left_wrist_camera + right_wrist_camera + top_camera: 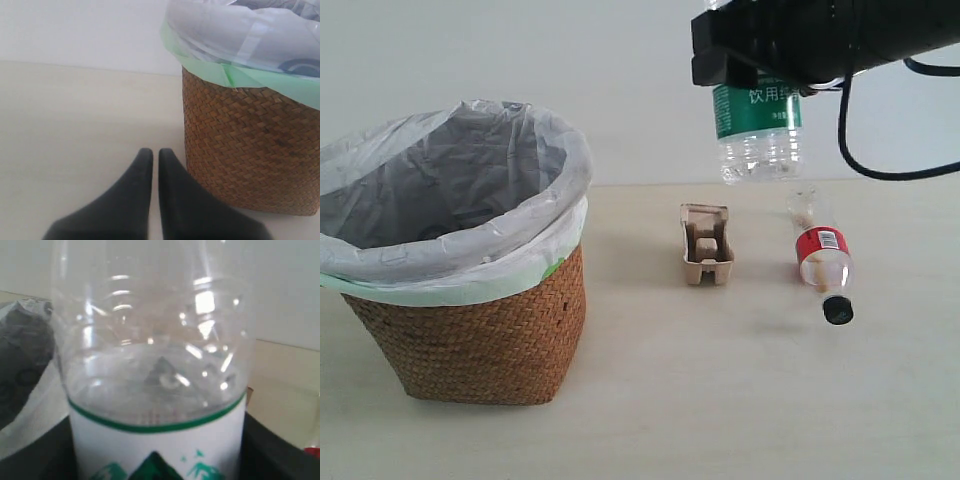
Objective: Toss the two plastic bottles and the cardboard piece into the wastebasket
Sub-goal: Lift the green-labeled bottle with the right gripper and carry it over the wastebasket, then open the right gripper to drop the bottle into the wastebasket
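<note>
My right gripper point(752, 62) is shut on the larger bottle point(757, 135), which is clear with a green-white label. It hangs above the table at the back right. In the right wrist view the same bottle point(155, 365) fills the picture between the dark jaws of the right gripper point(157, 460). The smaller bottle point(823, 258), with red label and black cap, lies on the table below it. The beige cardboard piece point(706, 244) rests just left of that bottle. The wicker wastebasket point(470, 330) with its white bag stands at the left. My left gripper point(155, 155) is shut and empty above the table beside the wastebasket point(250, 150).
A black cable point(880, 170) loops down from the right arm above the table's back right. The light wooden table point(670, 400) runs back to a white wall. The left arm does not show in the exterior view.
</note>
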Tool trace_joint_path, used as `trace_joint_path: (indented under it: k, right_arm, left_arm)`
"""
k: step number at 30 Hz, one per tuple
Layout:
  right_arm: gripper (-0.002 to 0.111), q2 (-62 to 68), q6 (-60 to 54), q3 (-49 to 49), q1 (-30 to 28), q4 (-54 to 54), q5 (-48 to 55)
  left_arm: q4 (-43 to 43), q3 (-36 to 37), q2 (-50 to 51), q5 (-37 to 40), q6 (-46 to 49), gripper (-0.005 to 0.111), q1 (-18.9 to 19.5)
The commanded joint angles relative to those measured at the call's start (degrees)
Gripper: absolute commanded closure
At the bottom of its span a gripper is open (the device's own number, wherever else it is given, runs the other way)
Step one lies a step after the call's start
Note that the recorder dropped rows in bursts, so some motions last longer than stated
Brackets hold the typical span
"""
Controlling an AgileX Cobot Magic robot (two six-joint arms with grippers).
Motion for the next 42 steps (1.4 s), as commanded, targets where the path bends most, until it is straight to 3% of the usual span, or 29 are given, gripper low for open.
trace_joint_path:
  k: [1,3,4,6,9,12,14,15,16,17,18,19,20,21,22,24,25,28,35,42]
  right_arm:
    - [0.108,-0.20,14.36,0.03,-0.24,-21.67,2.64]
    - [0.108,0.09,25.36,0.03,-1.17,-34.69,6.85]
    - [0.108,0.76,37.29,0.03,-2.56,-48.77,14.12]
    - [0.108,1.77,44.91,0.03,-3.95,-59.75,22.15]
    - [0.108,3.22,46.73,0.03,-6.69,-67.44,32.26]
    - [0.108,4.66,46.61,0.03,-10.32,-66.00,32.89]
    - [0.108,6.00,43.38,0.03,-10.28,-56.58,22.23]
    - [0.108,6.73,32.78,0.03,-8.38,-39.53,9.31]
    - [0.108,7.08,24.72,-0.12,-6.62,-28.63,2.82]
    - [0.108,7.74,7.86,-1.72,-1.28,-8.09,-5.57]
    - [0.106,8.03,0.48,-4.16,1.19,2.74,-6.58]
    - [0.090,9.60,-14.32,-11.73,6.33,19.53,-3.41]
    - [0.060,11.81,-18.21,-18.11,8.98,27.32,-0.54]
    - [0.037,13.29,-17.48,-22.00,10.67,29.69,-1.11]
    - [0.028,14.76,-14.10,-26.46,12.17,29.97,-2.89]
    - [0.046,16.28,-13.40,-30.56,12.06,28.09,0.38]
    - [0.048,16.28,-13.03,-30.82,11.34,26.94,1.44]
    - [0.041,16.28,-3.78,-30.70,7.57,16.09,8.35]
    - [0.041,16.28,16.84,-30.70,-1.13,-15.50,26.40]
    - [0.041,16.94,18.67,-30.70,-8.64,-20.85,35.32]
  left_arm:
    - [0.28,0.23,-0.15,-0.38,-0.31,0.103,0.00]
    - [0.28,0.23,-0.15,-0.38,-0.31,0.103,0.00]
    - [0.28,0.23,-0.15,-0.38,-0.31,0.103,0.00]
    - [0.28,0.23,-0.15,-0.38,-0.31,0.103,0.00]
    - [0.28,0.23,-0.15,-0.38,-0.31,0.103,0.00]
    - [0.28,0.23,-0.15,-0.38,-0.31,0.103,0.00]
    - [0.28,0.23,-0.15,-0.38,-0.31,0.103,0.00]
    - [0.28,0.23,-0.15,-0.38,-0.31,0.103,0.00]
    - [0.28,0.23,-0.15,-0.38,-0.31,0.103,0.00]
    - [0.28,0.23,-0.15,-0.38,-0.31,0.103,0.00]
    - [0.28,0.23,-0.15,-0.38,-0.31,0.103,0.00]
    - [0.28,0.23,-0.15,-0.38,-0.31,0.103,0.00]
    - [0.28,0.23,-0.15,-0.38,-0.31,0.103,0.00]
    - [0.28,0.23,-0.15,-0.38,-0.31,0.103,0.00]
    - [0.28,0.23,-0.15,-0.38,-0.31,0.103,0.00]
    - [0.28,0.23,-0.15,-0.38,-0.31,0.103,0.00]
    - [0.28,0.23,-0.15,-0.38,-0.31,0.103,0.00]
    - [0.28,0.23,-0.15,-0.38,-0.31,0.103,0.00]
    - [0.28,0.23,-0.15,-0.38,-0.31,0.103,0.00]
    - [0.28,0.23,-0.15,-0.38,-0.31,0.103,0.00]
